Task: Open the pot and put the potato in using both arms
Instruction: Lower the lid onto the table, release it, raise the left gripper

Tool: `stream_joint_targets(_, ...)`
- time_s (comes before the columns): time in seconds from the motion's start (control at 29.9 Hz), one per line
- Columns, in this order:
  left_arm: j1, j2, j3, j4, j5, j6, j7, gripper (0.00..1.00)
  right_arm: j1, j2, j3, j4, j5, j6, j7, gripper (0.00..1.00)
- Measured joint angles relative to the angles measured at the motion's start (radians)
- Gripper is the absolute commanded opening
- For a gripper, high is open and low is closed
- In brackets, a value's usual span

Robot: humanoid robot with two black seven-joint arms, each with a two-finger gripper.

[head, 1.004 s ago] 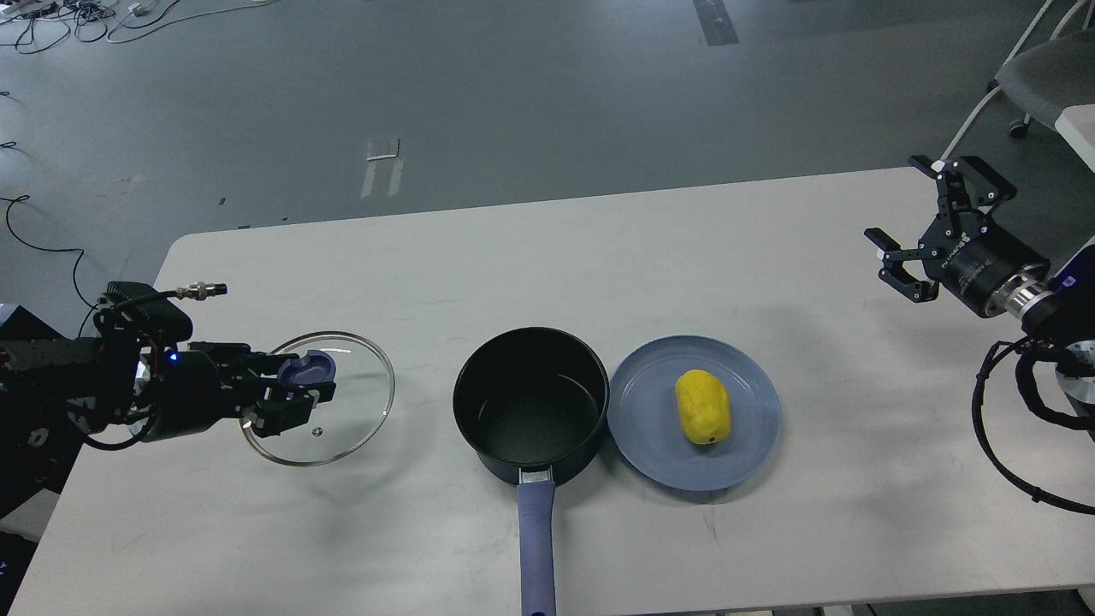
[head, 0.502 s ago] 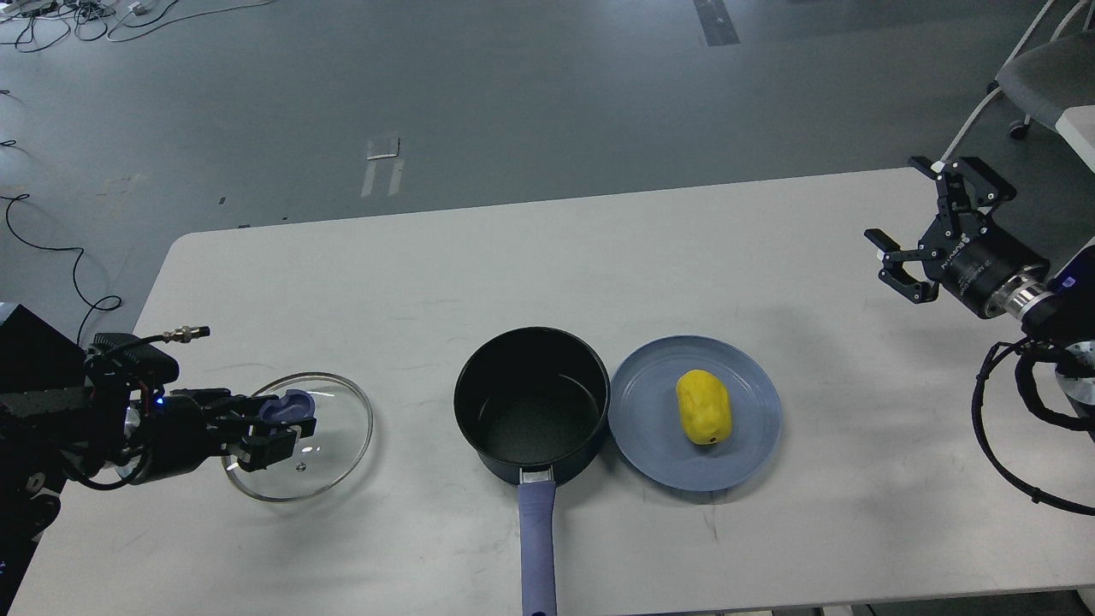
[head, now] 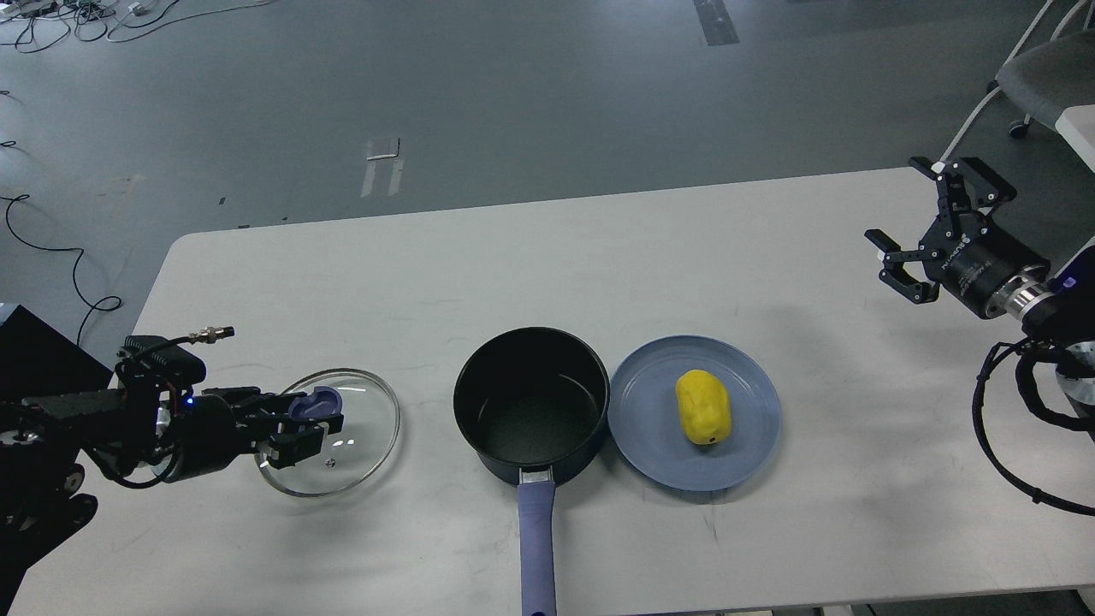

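Note:
The dark navy pot stands open on the white table, its blue-purple handle pointing toward me. Its glass lid is left of the pot, low over or on the table; I cannot tell which. My left gripper is shut on the lid's blue knob. The yellow potato lies on a flat blue plate just right of the pot. My right gripper is open and empty, far right near the table's edge, well away from the potato.
An office chair stands beyond the table's far right corner. Cables lie on the grey floor behind the table. The pot's rim touches or nearly touches the plate.
The left gripper carried the lid down and toward me, then a little to the right, closer to the pot. The right arm, pot, plate and potato have not moved.

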Motion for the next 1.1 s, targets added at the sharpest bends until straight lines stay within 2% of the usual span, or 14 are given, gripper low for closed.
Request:
stream_joint_targets(0.27,0.000,-0.044,-0.002,0.043,0.000,0.009,0.000,0.52,-0.002,0.000,-0.001,0.000,0.001,0.000,0.000,1.00)
stream_joint_targets(0.37,0.000,-0.050,-0.002,0.050,0.000,0.010,0.000,0.68,-0.003,0.000,-0.002,0.000,0.001,0.000,0.000,1.00)
stream_joint_targets(0.67,0.000,-0.067,-0.002,0.073,0.000,0.011,0.000,0.83,-0.008,-0.004,-0.002,0.000,0.001,0.000,0.000,1.00)
stream_joint_targets(0.74,0.000,-0.070,-0.002,0.075,-0.001,0.011,0.000,0.96,-0.008,-0.004,-0.003,0.000,0.001,0.000,0.000,1.00)
stream_joint_targets(0.97,0.000,-0.058,-0.002,0.062,-0.024,0.005,0.000,0.98,-0.008,-0.014,-0.002,0.002,0.001,0.000,0.000,1.00)
stream_joint_targets(1.1,-0.011,-0.021,-0.021,0.013,-0.108,-0.014,0.000,0.98,-0.008,-0.023,-0.001,0.002,0.001,0.000,0.000,1.00)
